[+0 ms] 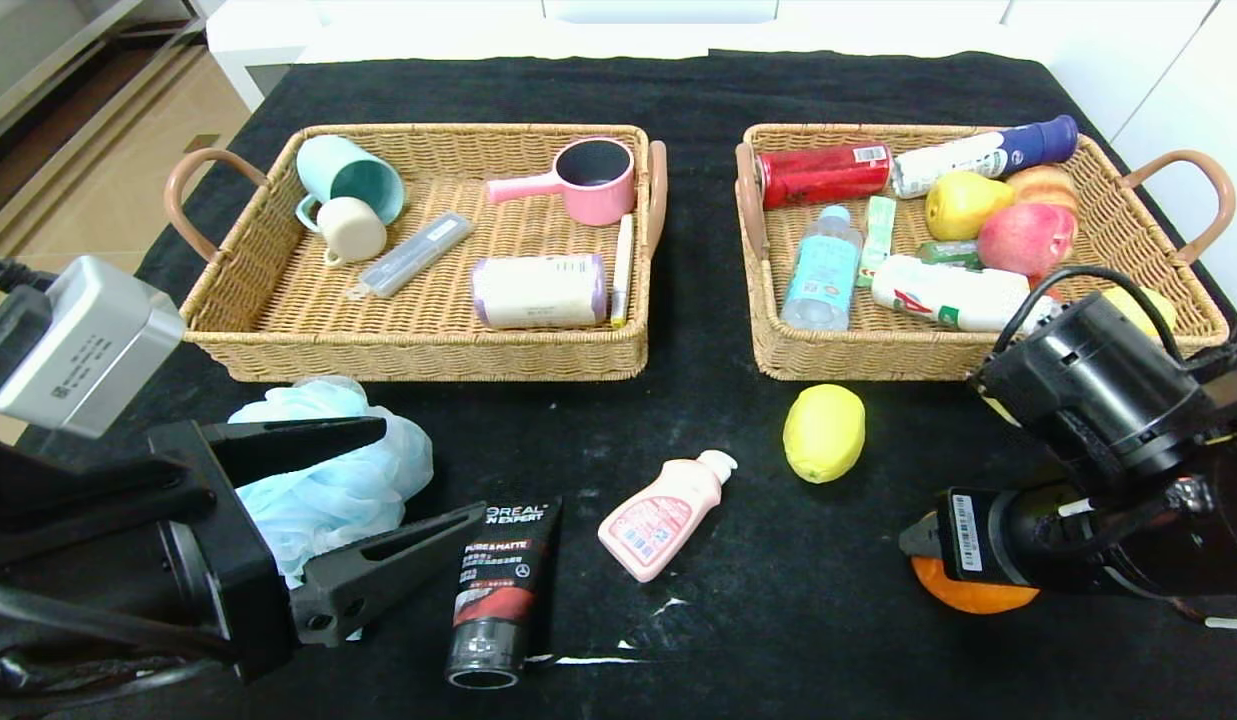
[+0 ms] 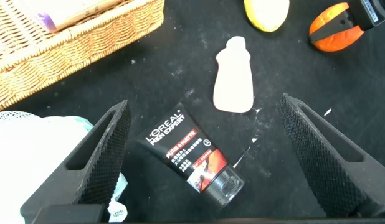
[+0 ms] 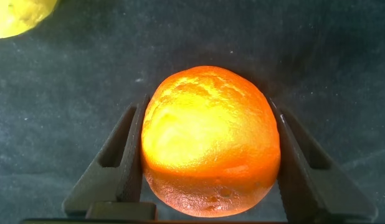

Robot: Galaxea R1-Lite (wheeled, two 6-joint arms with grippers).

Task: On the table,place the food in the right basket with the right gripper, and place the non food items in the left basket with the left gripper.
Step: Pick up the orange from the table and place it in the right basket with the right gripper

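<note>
Item Count and Gripper Status

Baskets: two wicker baskets stand side by side at the far half of the black table. The left basket holds six items: one teal cup, one cream cup, one grey flat case, one pink saucepan, one white roll and one thin white stick. The right basket holds two bottles with blue trim, one red can, one green stick pack, one white tube, one yellow pear, two reddish apples and one yellow fruit partly hidden behind the right arm; a small green item under the apples cannot be identified.

Five items lie on the table in front of the baskets: one blue bath pouf, one black tube, one pink bottle, one lemon and one orange.

Right gripper: low over the table at the near right, fingers clamped on the orange from both sides, touching its skin. The lemon lies well apart, nearer the right basket.

Left gripper: at the near left, fingers spread wide and holding nothing. The black tube lies between them below, and the bath pouf sits just beside one finger.
</note>
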